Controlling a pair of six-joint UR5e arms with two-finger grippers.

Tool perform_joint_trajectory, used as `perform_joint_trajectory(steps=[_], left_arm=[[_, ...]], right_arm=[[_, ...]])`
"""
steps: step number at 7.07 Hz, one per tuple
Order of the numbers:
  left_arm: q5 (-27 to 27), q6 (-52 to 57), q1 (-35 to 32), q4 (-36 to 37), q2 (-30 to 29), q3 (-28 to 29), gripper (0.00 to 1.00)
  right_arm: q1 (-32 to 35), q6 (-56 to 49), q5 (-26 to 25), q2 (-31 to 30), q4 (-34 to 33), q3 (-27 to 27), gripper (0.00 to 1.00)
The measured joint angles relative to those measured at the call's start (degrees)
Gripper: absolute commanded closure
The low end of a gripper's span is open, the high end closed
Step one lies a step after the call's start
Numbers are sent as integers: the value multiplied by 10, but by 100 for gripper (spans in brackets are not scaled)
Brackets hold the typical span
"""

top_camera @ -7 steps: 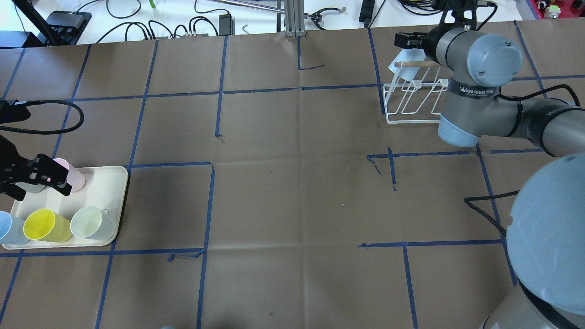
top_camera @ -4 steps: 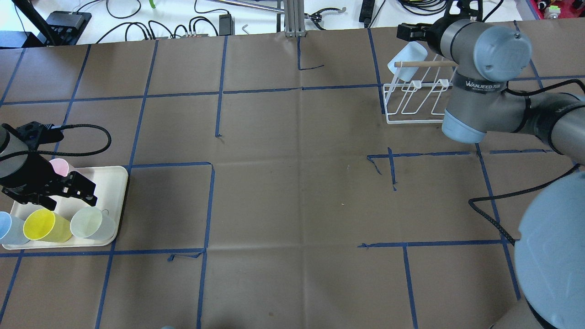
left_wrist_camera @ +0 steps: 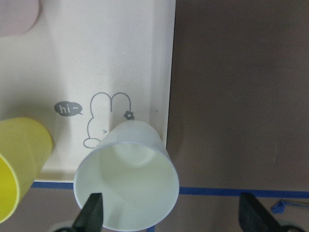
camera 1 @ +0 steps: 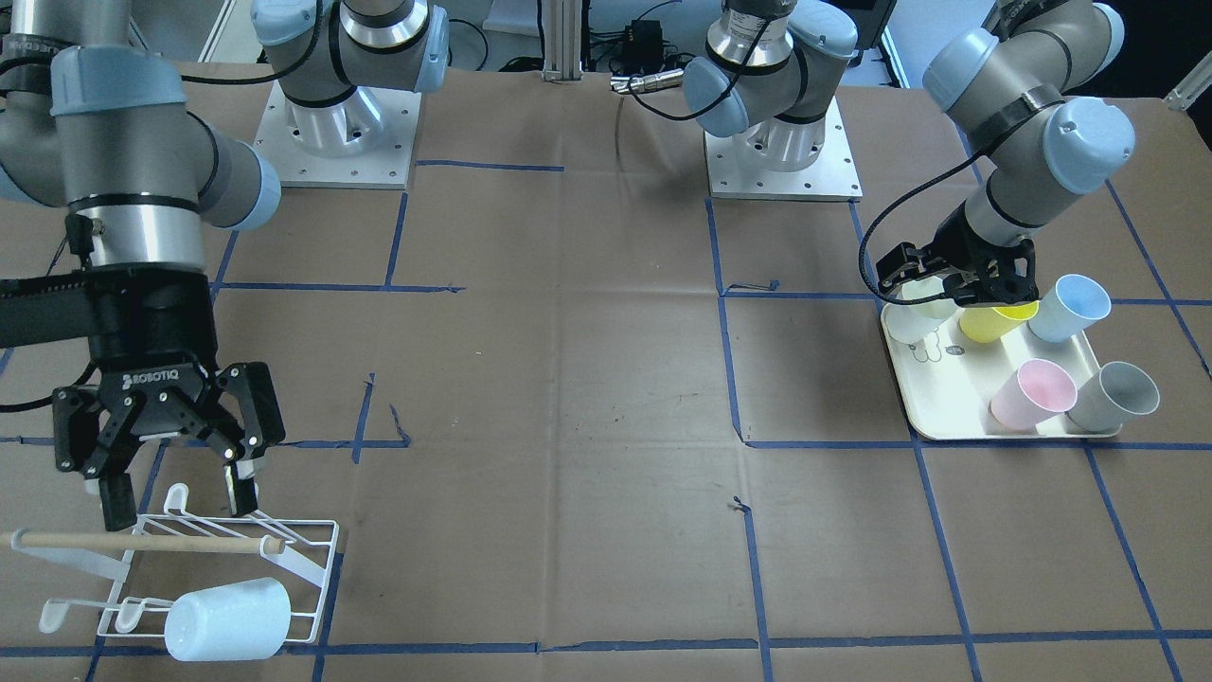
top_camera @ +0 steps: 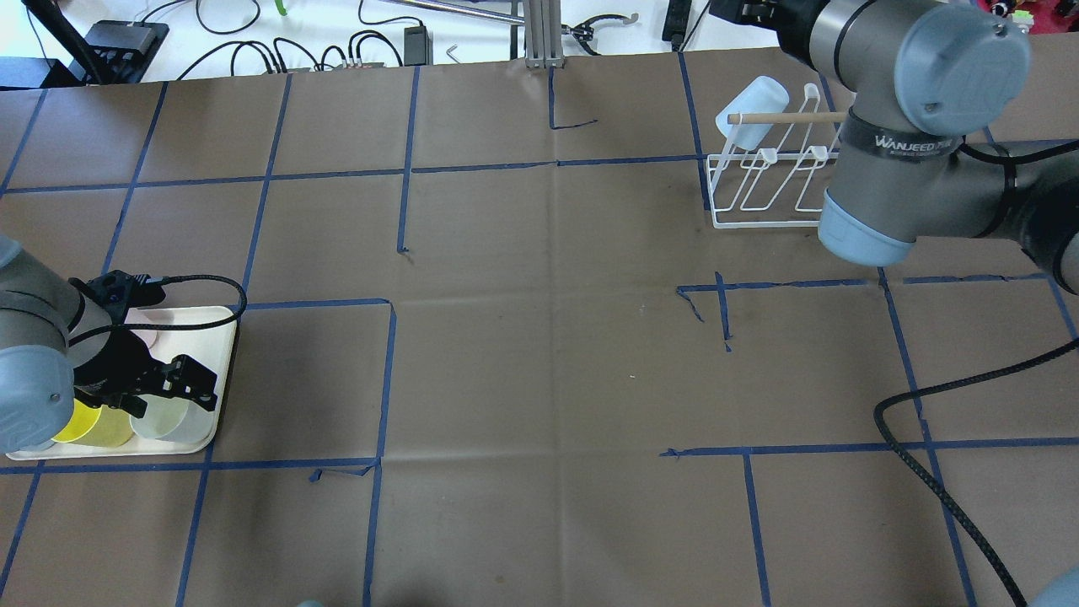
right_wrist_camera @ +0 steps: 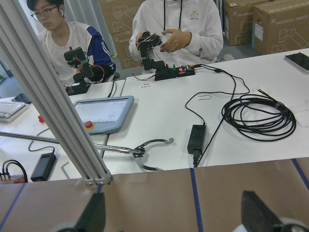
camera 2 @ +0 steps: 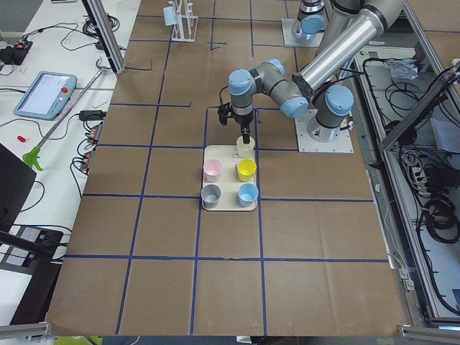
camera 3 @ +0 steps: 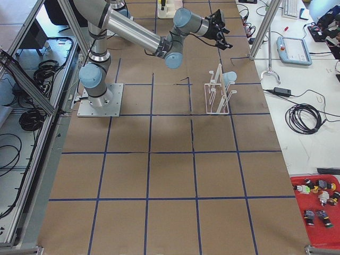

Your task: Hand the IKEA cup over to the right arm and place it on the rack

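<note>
Silver-grey arms (camera 1: pixel 133 237), pale blue joint caps (camera 1: pixel 1094 142), black lettered strap (top_camera: pixel 906 145), black fingers (camera 1: pixel 117 502).

Matt plastic cup (left_wrist_camera: pixel 126 183) — wire rack (top_camera: pixel 759 224), wooden dowel (top_camera: pixel 784 118).

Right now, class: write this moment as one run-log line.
phase: pick-up | left gripper: open over white cup on tray | right gripper: open, empty, clear of rack | rack: one pale blue cup on it

Cream tray (left_wrist_camera: pixel 120 58), grey bunny print (left_wrist_camera: pixel 104 121); yellow cup (camera 1: pixel 989 324); pink cup (camera 1: pixel 1032 393); white rack (top_camera: pixel 766 155).
</note>
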Motion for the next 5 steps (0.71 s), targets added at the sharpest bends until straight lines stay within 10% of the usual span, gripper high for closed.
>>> perform_joint_trajectory(steps=[2, 4, 5], left_arm=[[3, 0, 1, 7, -12, -9, 12], [7, 2, 1, 13, -23, -8, 89], [16, 3, 1, 14, -25, -6, 100]], right_arm=[[38, 201, 3, -45, -3, 48, 0], [71, 432, 4, -93, -4, 112, 0], [85, 507, 4, -117, -5, 146, 0]])
